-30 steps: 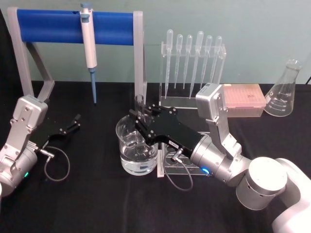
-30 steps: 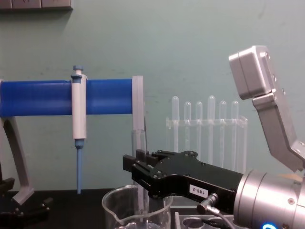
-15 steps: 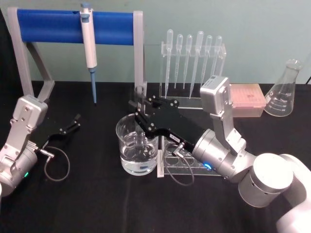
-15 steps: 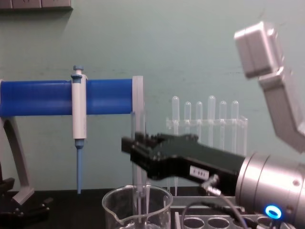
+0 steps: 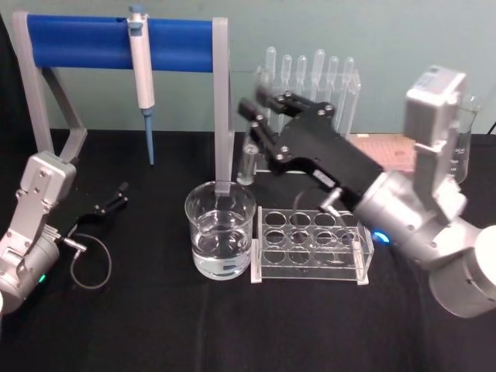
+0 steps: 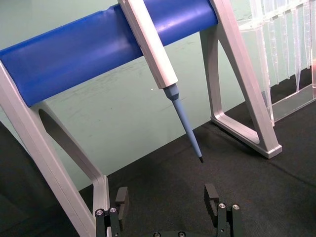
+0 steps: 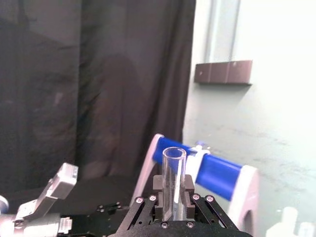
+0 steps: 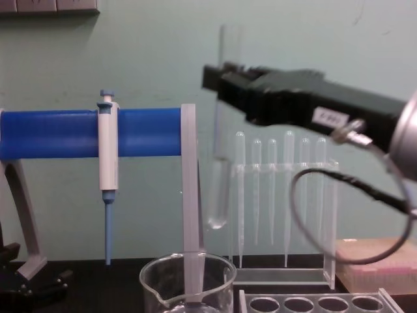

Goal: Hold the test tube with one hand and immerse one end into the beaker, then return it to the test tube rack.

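- One white number label (image 8: 327,117) is showing on the right gripper (image 8: 218,77); digits too blurred to read.
- Right gripper is reaching forward, raised high above the worktop (image 5: 155,310), fingers clamped on the test tube (image 8: 221,163).
- Test tube is hanging upright, clear, round bottom clear of the beaker (image 5: 220,229), above and behind it.
- Beaker is holding clear liquid, beside the tube rack (image 5: 310,244).
- Left gripper (image 5: 116,196) is resting low near the worktop at left, fingers apart.

Even, bright light; right gripper (image 8: 218,81) motion-blurred (test tube (image 8: 220,156) too).
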Available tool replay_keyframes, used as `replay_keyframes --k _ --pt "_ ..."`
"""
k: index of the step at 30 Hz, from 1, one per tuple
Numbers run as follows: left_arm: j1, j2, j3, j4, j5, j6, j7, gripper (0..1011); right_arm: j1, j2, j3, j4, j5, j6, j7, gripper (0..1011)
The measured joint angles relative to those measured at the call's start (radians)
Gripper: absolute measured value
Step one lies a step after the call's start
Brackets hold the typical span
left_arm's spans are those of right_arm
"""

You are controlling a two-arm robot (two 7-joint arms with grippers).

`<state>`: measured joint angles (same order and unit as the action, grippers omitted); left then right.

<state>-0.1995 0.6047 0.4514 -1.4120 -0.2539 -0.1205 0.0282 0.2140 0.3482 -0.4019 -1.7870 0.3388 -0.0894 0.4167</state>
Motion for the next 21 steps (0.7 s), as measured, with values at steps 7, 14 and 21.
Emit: replay_keyframes --k 7,14,21 --pt "0.0 0.0 0.0 0.0 0.0 0.0 0.0 1000 -0.076 0.049 0.061 -0.044 0.004 0.007 -0.039 228" --pt "0.0 0.0 0.0 0.0 0.0 0.0 0.0 1000 -0.146 0.064 0.104 -0.011 0.002 -0.026 -0.053 228" --pt "0.0 0.0 0.0 0.0 0.0 0.0 0.0 1000 -0.158 0.048 0.106 0.05 -0.025 -0.056 -0.05 228"
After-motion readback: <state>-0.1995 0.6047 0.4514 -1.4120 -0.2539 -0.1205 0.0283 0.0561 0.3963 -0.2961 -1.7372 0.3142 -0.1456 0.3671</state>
